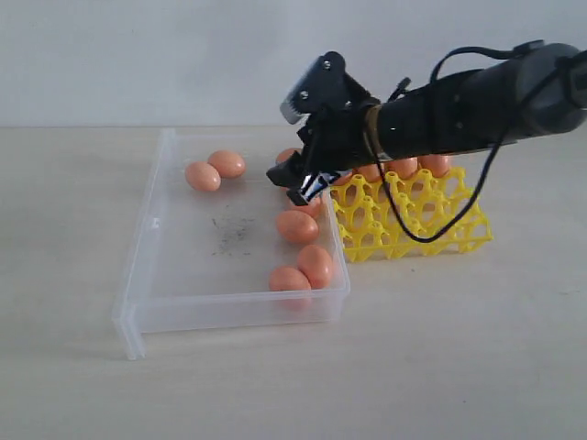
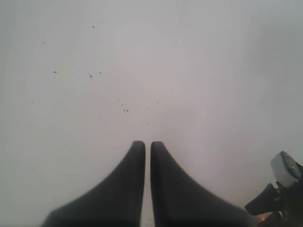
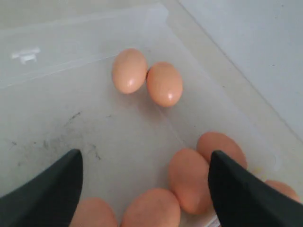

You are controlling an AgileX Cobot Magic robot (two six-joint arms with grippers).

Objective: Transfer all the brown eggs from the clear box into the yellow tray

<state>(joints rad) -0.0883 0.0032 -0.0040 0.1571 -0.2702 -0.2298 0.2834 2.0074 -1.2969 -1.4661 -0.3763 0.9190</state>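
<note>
- Eight eggs (image 1: 297, 226) lie in the clear box (image 1: 147, 275).
- At least three more show in the yellow tray (image 1: 413, 215), behind the arm (image 1: 459, 110).
- Right claw (image 3: 145, 156) spread, empty; left claw (image 2: 147, 144) pressed together.

A pale beige desk (image 1: 459, 367) filled the lower scene, smooth and matte, under soft, even light that cast only faint shadows. Behind it rose a plain off-white wall (image 1: 138, 55), meeting the desk in a straight line.
</note>
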